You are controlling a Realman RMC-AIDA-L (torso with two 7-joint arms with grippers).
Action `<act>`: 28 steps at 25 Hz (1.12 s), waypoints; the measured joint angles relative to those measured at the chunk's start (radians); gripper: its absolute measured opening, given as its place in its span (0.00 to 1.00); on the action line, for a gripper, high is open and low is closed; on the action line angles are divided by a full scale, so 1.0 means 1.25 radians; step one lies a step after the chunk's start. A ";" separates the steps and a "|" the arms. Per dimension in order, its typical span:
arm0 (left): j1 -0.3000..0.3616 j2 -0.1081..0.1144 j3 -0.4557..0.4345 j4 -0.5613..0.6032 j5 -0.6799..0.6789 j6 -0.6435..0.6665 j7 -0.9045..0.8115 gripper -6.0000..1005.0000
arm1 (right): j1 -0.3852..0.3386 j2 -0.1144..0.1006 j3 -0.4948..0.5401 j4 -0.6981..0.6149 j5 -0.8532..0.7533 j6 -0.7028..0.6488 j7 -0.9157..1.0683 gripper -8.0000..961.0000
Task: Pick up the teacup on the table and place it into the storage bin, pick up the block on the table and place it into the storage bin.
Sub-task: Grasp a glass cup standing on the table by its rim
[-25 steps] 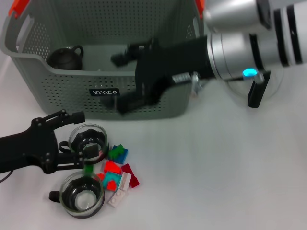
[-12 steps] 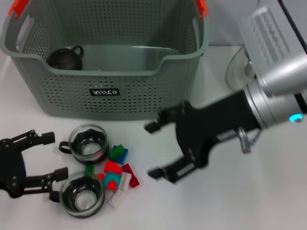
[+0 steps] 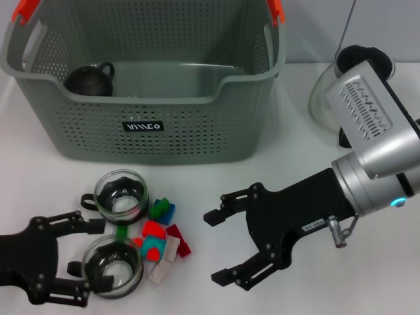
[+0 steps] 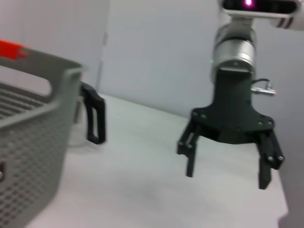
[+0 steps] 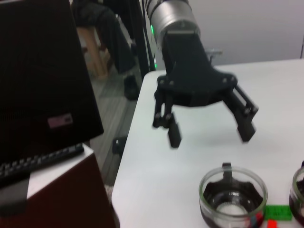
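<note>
- left gripper (image 3: 77,259) hovers at the near left edge of the table (image 3: 341,289), fingers spread and holding nothing, its opening turned toward the near teacup (image 3: 113,266); one fingertip (image 3: 96,225) lies beside the far teacup (image 3: 121,195), the other by the near cup's black handle.
- near teacup stands upright on the table just beside that gripper, handle pointing at it; the far teacup stands upright just behind it, handle also to the left.
- blocks (image 3: 161,236) lie in a loose heap touching the right flank of both cups, red, green, blue and white pieces mixed together.
- right gripper (image 3: 231,244) hovers on the heap's right, near it but apart, fingers spread wide and empty, opening facing the blocks.
- judging by this, each arm is nearer its own target: left for a cup, right for a block.
- storage bin (image 3: 170,125) stands behind both, close to the far cup, with a dark teapot (image 3: 89,79) inside its left end.
</note>
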 joint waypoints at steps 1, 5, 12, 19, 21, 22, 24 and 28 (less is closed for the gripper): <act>-0.003 -0.002 0.018 0.009 0.003 0.000 -0.002 0.95 | 0.001 0.000 0.001 0.016 0.009 0.005 -0.013 0.98; -0.007 -0.014 0.113 0.093 0.015 0.003 -0.024 0.95 | 0.003 0.000 0.002 0.064 0.043 0.017 -0.059 0.98; -0.015 -0.037 0.252 0.276 0.049 -0.005 -0.138 0.94 | 0.011 0.001 -0.004 0.119 0.052 0.053 -0.086 0.98; -0.023 -0.076 0.386 0.499 0.167 0.003 -0.270 0.94 | 0.009 0.002 0.001 0.134 0.084 0.068 -0.084 0.98; -0.021 -0.076 0.421 0.523 0.171 0.004 -0.303 0.95 | 0.007 0.002 0.000 0.137 0.091 0.079 -0.081 0.98; -0.020 -0.076 0.443 0.533 0.172 0.004 -0.323 0.95 | 0.007 0.001 -0.001 0.140 0.092 0.082 -0.081 0.98; -0.019 -0.076 0.480 0.549 0.174 0.004 -0.354 0.95 | 0.010 0.002 -0.004 0.150 0.093 0.083 -0.083 0.98; -0.020 -0.076 0.569 0.559 0.180 -0.003 -0.417 0.95 | 0.014 0.002 -0.011 0.163 0.093 0.099 -0.085 0.98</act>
